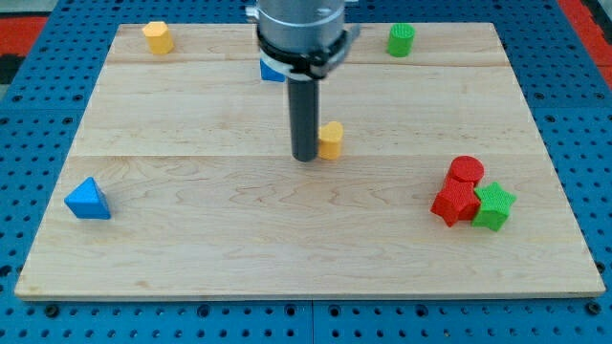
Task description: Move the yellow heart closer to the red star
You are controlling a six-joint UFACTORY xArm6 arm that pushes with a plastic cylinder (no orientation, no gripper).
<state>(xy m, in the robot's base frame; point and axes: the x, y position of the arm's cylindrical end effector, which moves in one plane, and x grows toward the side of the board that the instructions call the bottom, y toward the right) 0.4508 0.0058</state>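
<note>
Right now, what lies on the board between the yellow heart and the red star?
Nothing: in the camera view the stretch from the yellow heart, which sits just right of my tip, to the red star is bare wood.

Pretty bright, even light from overhead — the wooden board (191,220) looks pale with no harsh glare. Shadows are short and soft, hugging each block. Everything's reasonably sharp, just a bit soft and compressed — no obvious bending toward the edges.

blue block (271,70) mostly hidden behind arm (299,29)
</note>
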